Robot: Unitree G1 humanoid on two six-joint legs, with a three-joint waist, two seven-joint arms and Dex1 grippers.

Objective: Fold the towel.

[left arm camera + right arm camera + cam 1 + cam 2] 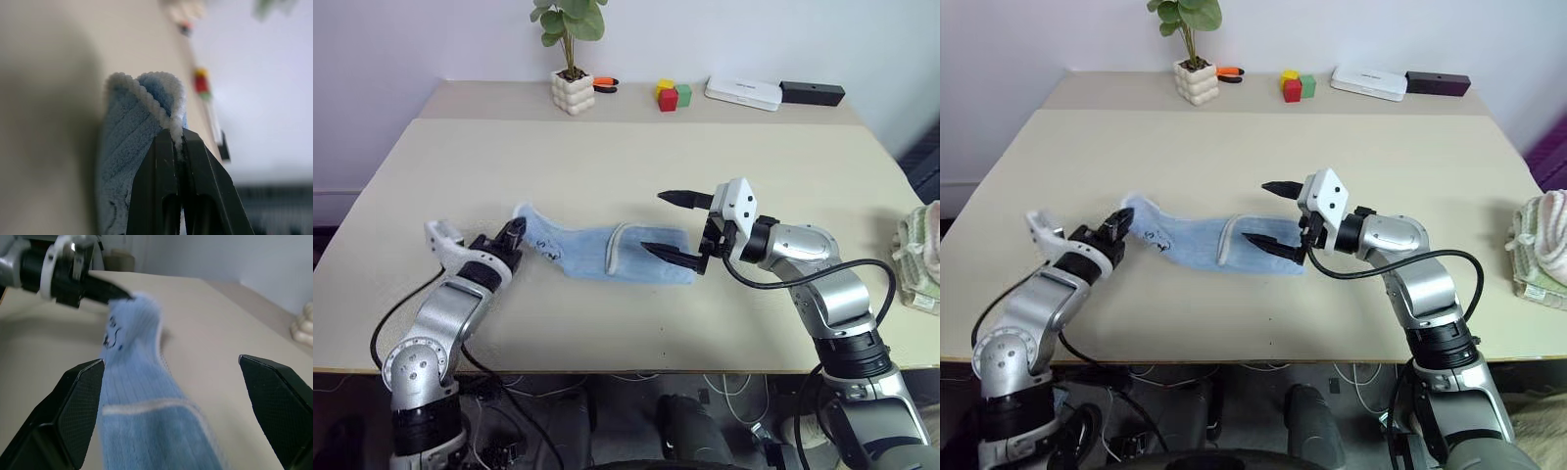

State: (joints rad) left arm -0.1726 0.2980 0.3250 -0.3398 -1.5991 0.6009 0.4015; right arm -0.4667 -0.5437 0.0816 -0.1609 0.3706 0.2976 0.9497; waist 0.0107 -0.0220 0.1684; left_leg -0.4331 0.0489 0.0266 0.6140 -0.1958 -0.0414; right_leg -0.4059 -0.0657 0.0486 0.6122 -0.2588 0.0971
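The light blue towel lies stretched across the middle of the cream table, its right end folded over with a pale hem showing. My left gripper is shut on the towel's left end and holds that end lifted off the table; the left wrist view shows the white hem pinched between the fingers. A small dark printed mark sits near the held end. My right gripper hovers open over the towel's right end, one finger above the cloth and one at its edge, with nothing between them.
A potted plant, an orange tool, coloured blocks, a white box and a black bar line the far side. A cream and pale green folded towel stack sits at the right edge.
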